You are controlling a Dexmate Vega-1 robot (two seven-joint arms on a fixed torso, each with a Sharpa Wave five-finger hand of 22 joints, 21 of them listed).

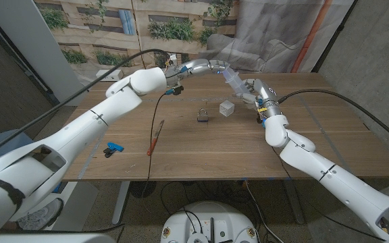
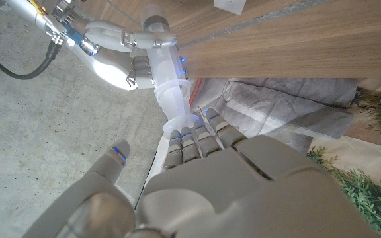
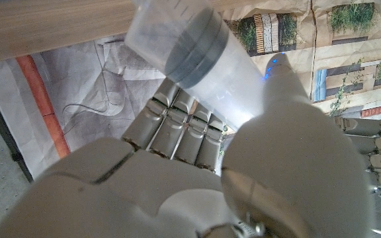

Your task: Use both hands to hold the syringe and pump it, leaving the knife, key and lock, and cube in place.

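Gripping the syringe (image 1: 233, 79) barrel, the right robot hand (image 1: 250, 88) holds it above the bench (image 1: 201, 145) far edge. Its long axis runs toward the left robot hand (image 1: 208, 67), whose fingers close on the plunger end, so pumping should follow that axis.

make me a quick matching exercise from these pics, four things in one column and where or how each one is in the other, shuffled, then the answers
Things:
1. syringe
2. padlock
3. clear cube
4. knife

Places or states:
A. lying on the table left of the padlock, red handle toward the near side
B. held above the table's far side between the left hand and the right hand
C. standing on the table near its middle, just left of the cube
D. on the table just right of the padlock, near the right hand

Pairs: 1-B, 2-C, 3-D, 4-A
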